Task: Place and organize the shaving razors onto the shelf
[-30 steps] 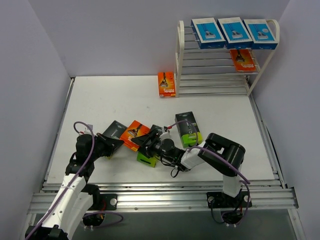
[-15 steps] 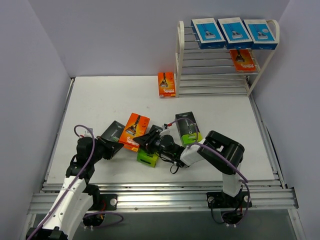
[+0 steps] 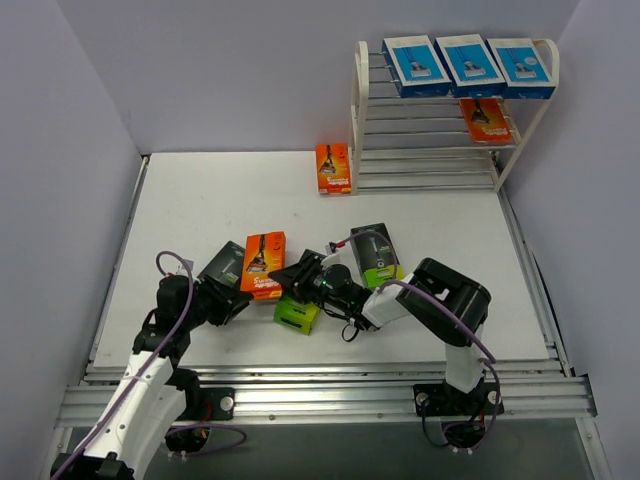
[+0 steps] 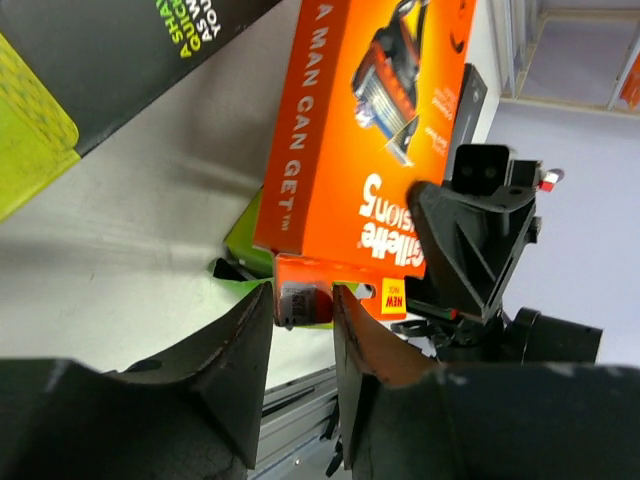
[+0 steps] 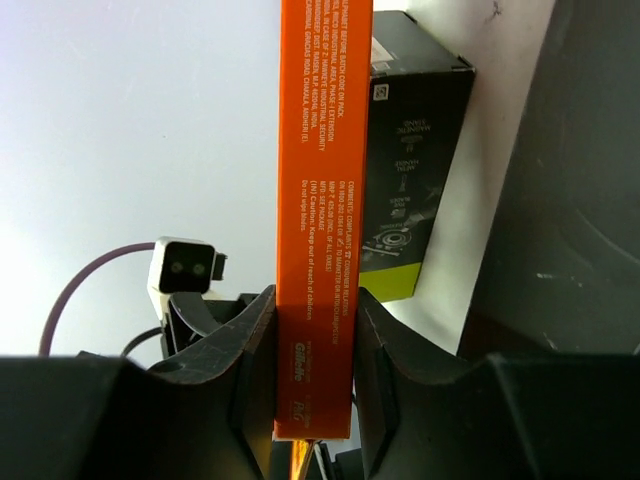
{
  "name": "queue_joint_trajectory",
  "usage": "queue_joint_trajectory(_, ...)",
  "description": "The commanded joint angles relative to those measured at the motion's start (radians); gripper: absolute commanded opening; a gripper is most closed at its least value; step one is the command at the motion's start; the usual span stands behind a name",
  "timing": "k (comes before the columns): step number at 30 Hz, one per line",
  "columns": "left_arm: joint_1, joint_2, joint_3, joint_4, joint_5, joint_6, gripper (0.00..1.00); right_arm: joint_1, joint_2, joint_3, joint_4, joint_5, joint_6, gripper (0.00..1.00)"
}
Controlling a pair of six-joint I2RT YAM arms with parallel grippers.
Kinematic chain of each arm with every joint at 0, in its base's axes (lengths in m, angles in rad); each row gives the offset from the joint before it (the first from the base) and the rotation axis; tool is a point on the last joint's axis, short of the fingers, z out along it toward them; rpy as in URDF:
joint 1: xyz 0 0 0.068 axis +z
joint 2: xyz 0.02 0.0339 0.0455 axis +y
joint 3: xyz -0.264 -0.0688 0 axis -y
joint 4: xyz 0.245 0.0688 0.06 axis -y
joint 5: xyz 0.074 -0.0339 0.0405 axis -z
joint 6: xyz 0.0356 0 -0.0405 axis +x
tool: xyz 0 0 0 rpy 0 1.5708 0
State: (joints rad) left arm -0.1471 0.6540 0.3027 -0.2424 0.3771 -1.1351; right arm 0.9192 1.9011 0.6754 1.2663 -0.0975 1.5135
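Looking down from above, we see the orange pack (image 3: 263, 263) raised off the table (image 3: 200, 200), its long side running near to far, between the two grippers. The right gripper (image 3: 297, 275) meets its right edge, and the left gripper (image 3: 238, 300) sits at its near left corner. A black pack (image 3: 222, 262) lies just left of it, another (image 3: 374, 252) to the right, and a third, lime end near (image 3: 297, 316), under the right arm. Far right, the shelf (image 3: 360, 100) carries three blue packs (image 3: 470, 62) on its top tier and a second orange pack (image 3: 485, 118) one tier down. A third orange pack (image 3: 333, 167) stands on the table beside the shelf's left post.

A second ago the held pack lay slanted among the black ones. Half a second ago it leaned with its far end to the right. Now it stands straighter and a little further left.

From the left wrist, we see the jaws partly apart with the pack's near end (image 4: 303, 300) filling the gap at the fingertips (image 4: 245, 350). We cannot tell whether they press on it. The right arm's black finger overlaps the pack's right edge.

From the right wrist, the orange pack (image 5: 322, 150) stands edge-on, clamped between both fingers (image 5: 250, 350), which touch it on either side. A black pack (image 5: 410, 170) lies beyond it.
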Motion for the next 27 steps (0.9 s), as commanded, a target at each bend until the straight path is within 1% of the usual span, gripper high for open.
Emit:
queue_joint_trajectory(1,-0.006,0.007,0.015,-0.023,0.043,0.052,0.41,-0.031,-0.071,0.039,0.275,-0.033,-0.022,0.00)
queue_joint_trajectory(3,-0.005,0.015,0.022,-0.028,0.043,0.067,0.44,-0.043,-0.074,0.041,0.280,-0.059,-0.021,0.00)
queue_joint_trajectory(8,0.009,0.029,0.065,-0.075,0.037,0.115,0.47,-0.089,-0.094,0.036,0.272,-0.110,-0.025,0.00)
queue_joint_trajectory(12,0.027,0.015,0.125,-0.087,0.039,0.147,0.51,-0.128,-0.131,0.029,0.231,-0.165,-0.052,0.00)
queue_joint_trajectory(14,0.034,0.015,0.169,-0.062,0.057,0.178,0.57,-0.154,-0.169,0.024,0.177,-0.200,-0.076,0.00)
queue_joint_trajectory(15,0.035,0.016,0.185,-0.054,0.062,0.189,0.61,-0.161,-0.184,0.023,0.124,-0.211,-0.110,0.00)
queue_joint_trajectory(16,0.037,0.024,0.199,-0.035,0.068,0.208,0.68,-0.169,-0.216,0.026,0.093,-0.223,-0.130,0.00)
queue_joint_trajectory(20,0.044,0.067,0.248,0.049,0.134,0.228,0.84,-0.192,-0.298,0.044,-0.060,-0.277,-0.239,0.00)
queue_joint_trajectory(21,0.044,0.082,0.257,0.070,0.175,0.228,0.86,-0.198,-0.313,0.047,-0.112,-0.283,-0.259,0.00)
queue_joint_trajectory(25,0.050,0.177,0.260,0.175,0.253,0.212,0.96,-0.206,-0.390,0.047,-0.244,-0.292,-0.355,0.00)
queue_joint_trajectory(27,0.055,0.188,0.245,0.224,0.273,0.190,0.96,-0.200,-0.411,0.059,-0.344,-0.269,-0.387,0.00)
